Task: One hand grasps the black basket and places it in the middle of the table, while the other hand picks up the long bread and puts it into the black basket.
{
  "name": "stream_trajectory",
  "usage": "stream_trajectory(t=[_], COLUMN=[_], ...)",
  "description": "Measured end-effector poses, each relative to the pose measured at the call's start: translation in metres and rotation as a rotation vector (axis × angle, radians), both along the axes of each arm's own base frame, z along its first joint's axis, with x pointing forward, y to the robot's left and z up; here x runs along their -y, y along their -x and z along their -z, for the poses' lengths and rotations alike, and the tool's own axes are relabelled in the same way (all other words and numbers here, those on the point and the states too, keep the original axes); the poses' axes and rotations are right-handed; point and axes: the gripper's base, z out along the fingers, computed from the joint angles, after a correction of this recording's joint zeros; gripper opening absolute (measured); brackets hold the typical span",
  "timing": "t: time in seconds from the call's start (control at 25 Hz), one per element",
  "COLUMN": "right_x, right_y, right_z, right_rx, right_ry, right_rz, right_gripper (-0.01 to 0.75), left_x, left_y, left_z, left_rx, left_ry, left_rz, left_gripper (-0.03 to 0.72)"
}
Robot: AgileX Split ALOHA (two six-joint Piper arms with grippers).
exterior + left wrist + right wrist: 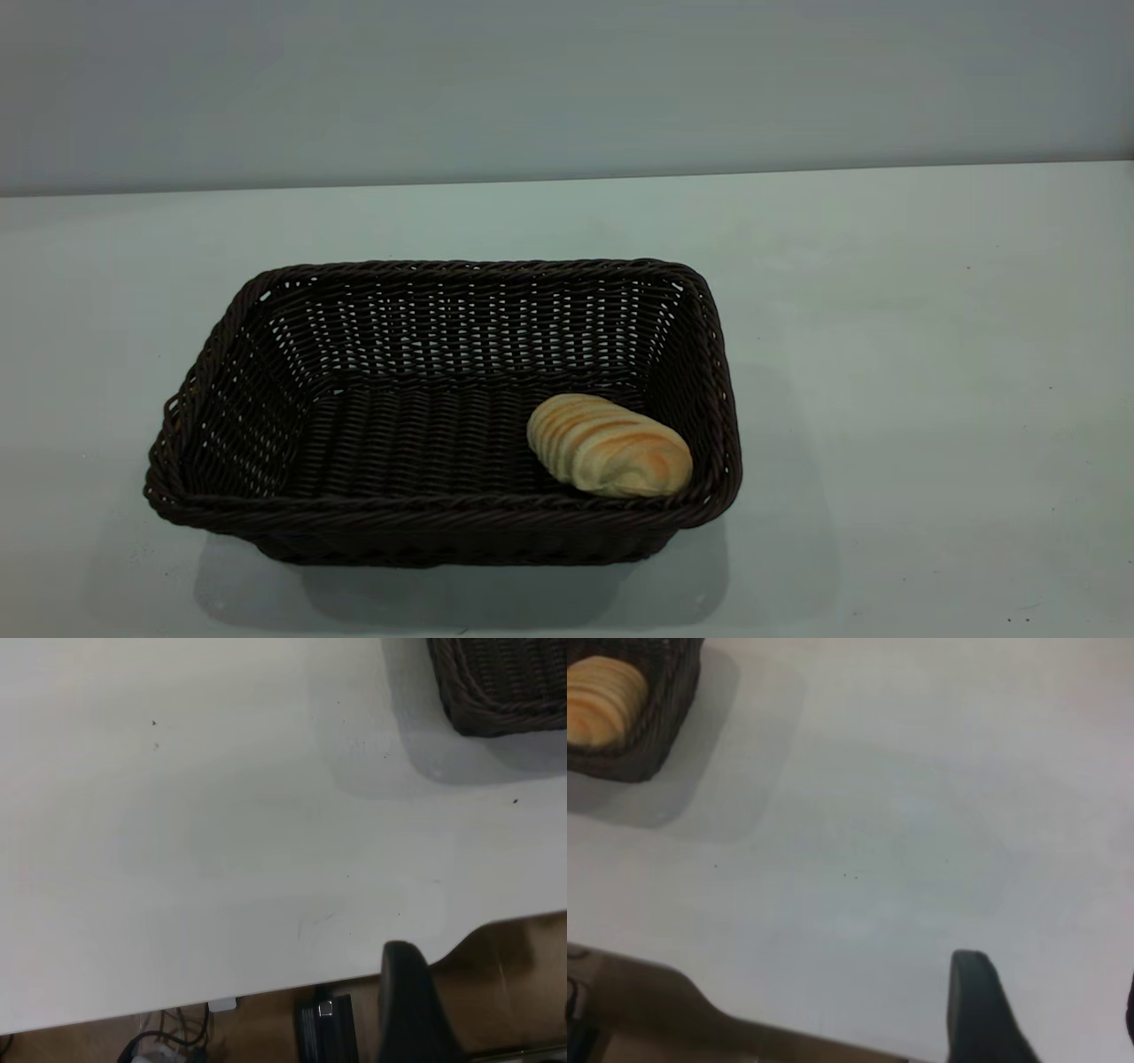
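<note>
The black basket (443,516) stands on the white table (912,372), left of centre in the exterior view. The long bread (609,444) lies inside it on the woven floor, against the right-hand wall. Neither arm shows in the exterior view. In the left wrist view, my left gripper (489,992) hangs over the table's edge, open and empty, with one black finger (409,1010) showing and a corner of the basket (505,687) far off. In the right wrist view, my right gripper (1045,997) is open and empty above bare table, away from the basket (642,749) and the bread (601,704).
The table's edge and the brown floor below it (496,992) show in the left wrist view, with cables and a black box (326,1028) beneath. A grey wall (567,89) runs behind the table. A few dark specks dot the tabletop.
</note>
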Motion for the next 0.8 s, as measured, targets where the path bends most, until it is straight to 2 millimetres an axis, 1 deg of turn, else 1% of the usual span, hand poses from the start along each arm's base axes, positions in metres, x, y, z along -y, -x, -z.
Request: stream_trajectory(t=[0.2,0.44,0.8], right_x=[0.000,0.000,0.001], right_y=[0.000,0.004,0.005], right_z=[0.000,0.000,0.000], right_rx=[0.000,0.029,0.039], right_ry=[0.000,-0.006,-0.009], right_rz=[0.000,0.034,0.069], right_gripper=[0.379,0.379,0.379], left_x=[-0.001,-0.002,-0.002], left_y=[0.004,0.016,0.027], left_z=[0.000,-0.001,0.000], left_rx=[0.034,0.122,0.192], left_ry=[0.005,0.011,0.017], left_rz=[-0.010,-0.103,-0.112], left_gripper=[0.488,0.488,0.488])
